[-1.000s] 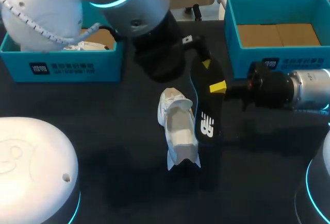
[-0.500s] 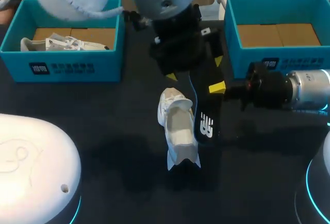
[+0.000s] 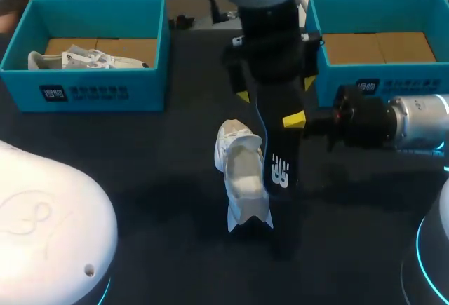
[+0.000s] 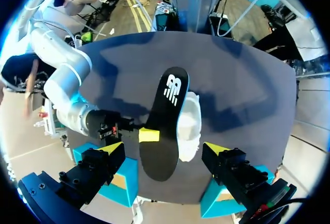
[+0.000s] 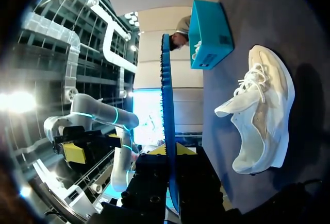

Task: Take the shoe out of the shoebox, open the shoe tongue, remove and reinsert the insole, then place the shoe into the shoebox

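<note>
A white shoe (image 3: 242, 172) lies on the black table, its side visible in the right wrist view (image 5: 260, 113). My right gripper (image 3: 296, 119) is shut on the black, blue-edged insole (image 3: 279, 158), holding it in the air beside the shoe. The right wrist view shows that insole edge-on (image 5: 166, 95), rising from between the gripper (image 5: 170, 154). My left gripper (image 3: 273, 87) hangs open directly above the insole's far end. In its own view the left gripper (image 4: 164, 148) straddles the insole (image 4: 162, 126) without touching it, and the shoe (image 4: 190, 126) lies beside it.
A teal shoebox (image 3: 84, 91) at the back left holds another white shoe (image 3: 77, 59). A second teal shoebox (image 3: 354, 80) stands at the back right with only cardboard inside. The arm bases bulk at the near corners.
My left arm has swung to the right, bringing its open gripper over the held insole. The right arm, insole and shoe have stayed put.
</note>
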Controlling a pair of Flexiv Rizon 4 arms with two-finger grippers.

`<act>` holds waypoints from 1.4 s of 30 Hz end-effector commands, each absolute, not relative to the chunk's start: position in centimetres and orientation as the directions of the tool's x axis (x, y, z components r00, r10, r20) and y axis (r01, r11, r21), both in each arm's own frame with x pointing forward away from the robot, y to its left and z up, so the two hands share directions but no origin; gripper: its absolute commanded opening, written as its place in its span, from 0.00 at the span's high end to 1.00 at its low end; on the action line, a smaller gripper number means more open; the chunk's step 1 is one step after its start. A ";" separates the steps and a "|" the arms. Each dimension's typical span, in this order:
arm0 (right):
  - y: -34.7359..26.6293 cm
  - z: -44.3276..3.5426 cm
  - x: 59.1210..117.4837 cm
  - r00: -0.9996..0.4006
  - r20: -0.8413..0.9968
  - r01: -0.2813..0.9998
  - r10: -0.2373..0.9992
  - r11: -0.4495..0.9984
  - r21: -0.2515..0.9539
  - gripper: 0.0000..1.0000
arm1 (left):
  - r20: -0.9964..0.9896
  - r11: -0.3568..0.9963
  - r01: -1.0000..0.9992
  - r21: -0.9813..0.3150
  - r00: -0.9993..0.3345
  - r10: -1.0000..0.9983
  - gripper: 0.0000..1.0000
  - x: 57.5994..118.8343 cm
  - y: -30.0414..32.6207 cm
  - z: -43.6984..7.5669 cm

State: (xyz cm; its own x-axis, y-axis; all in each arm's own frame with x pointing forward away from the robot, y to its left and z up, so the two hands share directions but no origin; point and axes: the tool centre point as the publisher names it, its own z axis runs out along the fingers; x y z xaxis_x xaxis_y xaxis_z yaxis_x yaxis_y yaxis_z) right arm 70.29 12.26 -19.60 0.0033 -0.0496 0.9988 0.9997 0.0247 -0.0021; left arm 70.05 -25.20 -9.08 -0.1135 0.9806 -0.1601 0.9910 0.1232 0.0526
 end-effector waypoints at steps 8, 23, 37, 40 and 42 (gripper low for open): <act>12.7 -19.8 70.2 -0.001 0.999 1.000 -0.052 0.030 0.003 1.00 | -0.098 0.109 0.993 0.052 -0.103 0.990 0.00 71.0 -26.0 -9.1; 12.8 -19.4 70.1 -0.004 0.999 0.999 -0.044 0.044 0.006 1.00 | -0.088 0.107 0.993 0.053 -0.102 0.991 0.00 72.0 -26.9 -9.8; 12.1 -19.0 70.2 -0.005 0.999 0.999 -0.032 0.043 0.006 1.00 | -0.367 0.088 0.995 0.038 -0.068 0.928 0.00 72.4 -25.7 -9.7; 12.0 -18.9 70.1 -0.005 1.000 0.999 -0.028 0.039 0.007 1.00 | -0.420 0.077 0.997 0.028 -0.058 0.905 0.00 72.4 -25.2 -9.6; 11.9 -18.9 70.1 -0.006 1.000 0.999 -0.026 0.037 0.007 1.00 | -0.462 0.076 0.997 0.026 -0.056 0.885 0.00 72.3 -24.9 -9.6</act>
